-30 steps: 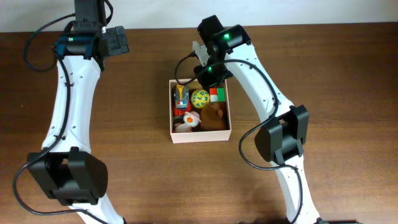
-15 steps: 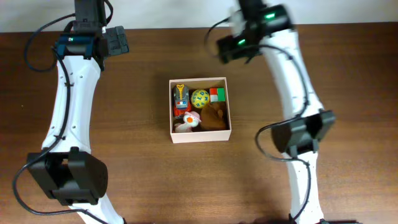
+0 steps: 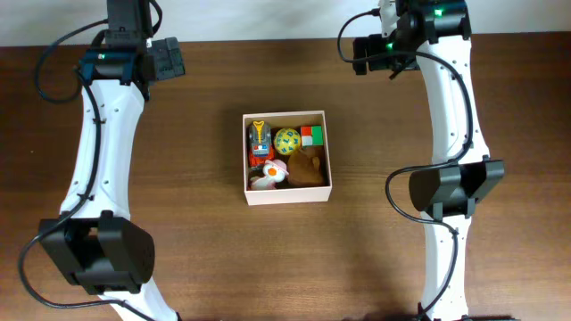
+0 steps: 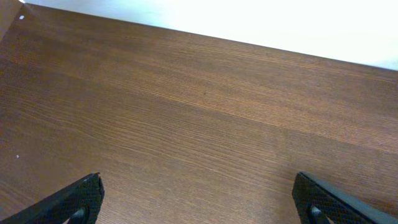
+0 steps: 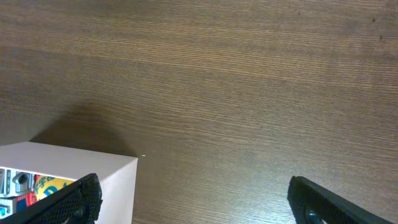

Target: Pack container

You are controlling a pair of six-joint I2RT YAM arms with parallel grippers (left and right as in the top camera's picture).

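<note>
**Beyond the container's far right corner: right arm drawn back, both arms empty**

Over the tabletop (image 3: pixel 196 250) a second ago, the right arm hung above the far right corner of the container (image 3: pixel 287 196). It now sits near the far edge, well apart from the box and to its right. The left arm has not shifted from its place at the far left. The load in the box looks unchanged: a yellow ball (image 3: pixel 286 141), a red and green block (image 3: pixel 311 135) just beside it, a brown plush (image 3: pixel 308 167) below them, and two smaller toys along the left wall, too small to name. The container itself lies where it lay, at the middle of the tabletop.

The right fingers (image 5: pixel 78 194) stand spread wide, with only bare wood between them. The left fingers (image 4: pixel 78 198) are parted just as far and grip nothing.

Both wrist views cut the fingers off at the bottom edge, so only their dark tips show. From the right wrist just one white corner of the container (image 5: pixel 74 171) enters at the lower left, with a sliver of coloured toys behind that finger. From overhead the arms' own housings hide the fingers.
</note>
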